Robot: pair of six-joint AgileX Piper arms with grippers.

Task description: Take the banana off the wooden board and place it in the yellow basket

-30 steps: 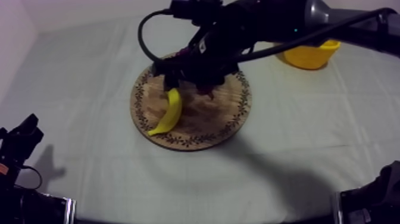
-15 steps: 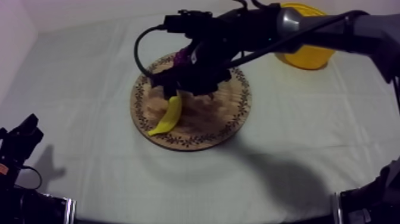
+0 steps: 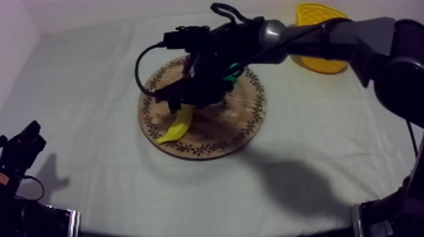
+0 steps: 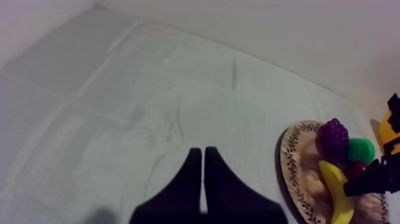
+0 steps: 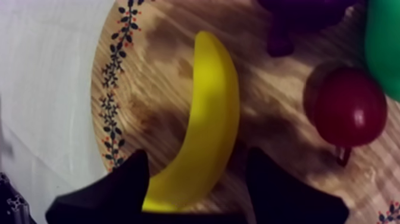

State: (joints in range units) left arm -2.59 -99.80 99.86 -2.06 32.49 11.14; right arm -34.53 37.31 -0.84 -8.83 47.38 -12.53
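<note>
The yellow banana [image 3: 177, 125] lies on the left half of the round wooden board [image 3: 235, 128]. My right gripper [image 3: 184, 104] is low over the banana's far end. In the right wrist view its fingers [image 5: 113, 190] stand apart, one at each side of the banana [image 5: 211, 113], so my right gripper [image 5: 193, 182] is open around one end of it. The yellow basket [image 3: 320, 25] sits at the far right of the table. My left gripper [image 3: 30, 137] rests at the near left edge, and its fingers [image 4: 193, 179] lie together as a narrow wedge.
A small red fruit [image 5: 351, 110], a green pear [image 5: 384, 47] and purple grapes [image 5: 303, 9] share the board [image 5: 155, 71] just beyond the banana. My right arm [image 3: 328, 38] spans from the upper right across the board. Bare cloth [image 3: 94, 75] lies left of the board.
My right gripper has sunk and shifted slightly left, down over the banana's far end. The arm now hides less of the basket. The banana and left arm have not moved.
</note>
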